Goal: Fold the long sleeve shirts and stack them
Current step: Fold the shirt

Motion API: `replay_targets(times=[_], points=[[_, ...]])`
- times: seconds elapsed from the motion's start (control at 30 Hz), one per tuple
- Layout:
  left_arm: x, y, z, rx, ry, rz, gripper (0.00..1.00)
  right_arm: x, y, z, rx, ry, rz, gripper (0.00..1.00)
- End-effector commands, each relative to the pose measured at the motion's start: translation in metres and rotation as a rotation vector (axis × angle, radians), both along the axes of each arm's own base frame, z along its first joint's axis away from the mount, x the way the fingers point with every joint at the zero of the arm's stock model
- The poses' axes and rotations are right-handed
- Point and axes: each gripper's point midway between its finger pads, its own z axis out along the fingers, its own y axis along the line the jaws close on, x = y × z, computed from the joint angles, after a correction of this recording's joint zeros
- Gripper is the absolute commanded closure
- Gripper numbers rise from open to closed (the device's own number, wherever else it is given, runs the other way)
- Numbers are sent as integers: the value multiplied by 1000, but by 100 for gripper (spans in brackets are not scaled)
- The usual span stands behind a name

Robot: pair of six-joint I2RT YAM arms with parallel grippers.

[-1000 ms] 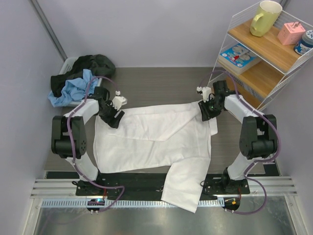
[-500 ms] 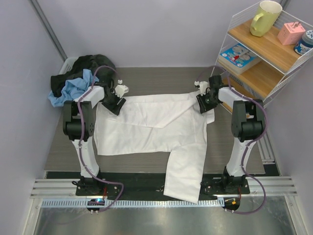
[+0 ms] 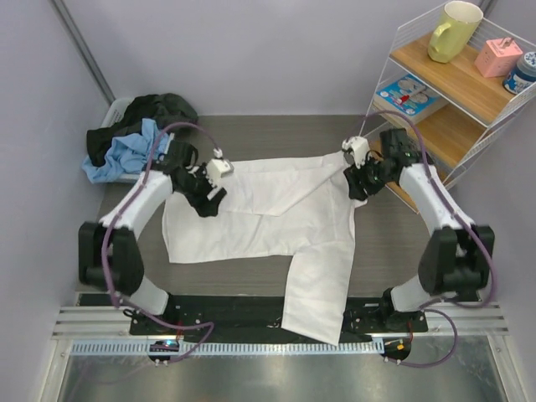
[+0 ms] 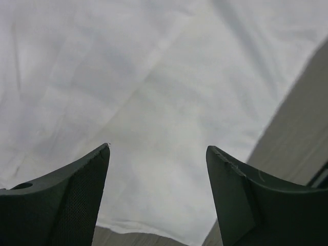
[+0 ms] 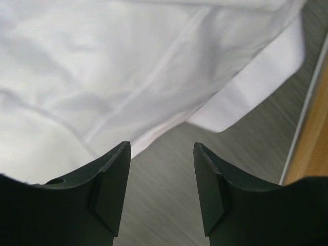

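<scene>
Nearest you, one long sleeve of the plain white collared cloth shirt trails past the table's near edge. The body lies flat, its long axis running left to right. Each far corner lies under its own arm. Your left gripper has its jaws apart over cloth, and your right gripper has its jaws apart at the shirt's edge. Beyond lie the grey-brown tabletop, a bin of dark and blue clothes and a wire-and-wood shelf.
</scene>
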Motion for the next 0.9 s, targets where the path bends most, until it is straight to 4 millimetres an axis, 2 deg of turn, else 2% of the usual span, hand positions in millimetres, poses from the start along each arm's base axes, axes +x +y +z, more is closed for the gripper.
replay_targets(times=[0.0,0.03,0.07,0.1,0.13,0.17,0.2,0.23,0.27,0.3,0.33,0.37,0.53,0.73,0.87], points=[[-106,-81,33,-109,-78,-430,23,-114,28,4,103,62,341,39],[-121,-91,34,-122,-84,-484,23,-128,30,0,99,73,375,38],[-151,-109,31,-145,-72,-588,23,-136,36,-4,67,50,416,38],[-166,-119,39,-170,-98,-639,23,-146,35,-15,35,53,406,38],[-177,-129,38,-172,-93,-647,23,-138,36,-18,12,9,399,38],[-205,-148,37,-171,-104,-752,24,-137,38,-21,3,13,396,38],[-213,-161,33,-174,-143,-798,24,-133,40,-19,15,10,384,39],[-216,-168,26,-131,-186,-821,25,-131,44,-26,39,65,360,39],[-241,-183,20,-122,-204,-895,25,-128,48,-26,61,88,349,40],[-243,-198,14,-121,-262,-914,25,-121,50,-25,72,101,337,42],[-247,-203,3,-76,-275,-936,25,-120,53,-33,86,147,322,43],[-262,-213,-1,-71,-295,-991,25,-117,55,-36,95,165,317,44],[-282,-241,-12,-53,-372,-1101,25,-103,63,-41,131,196,274,47],[-309,-259,-27,-8,-489,-1198,27,-83,51,-28,156,168,193,47],[-331,-255,-38,-25,-410,-1278,29,-74,38,-24,154,160,156,47]])
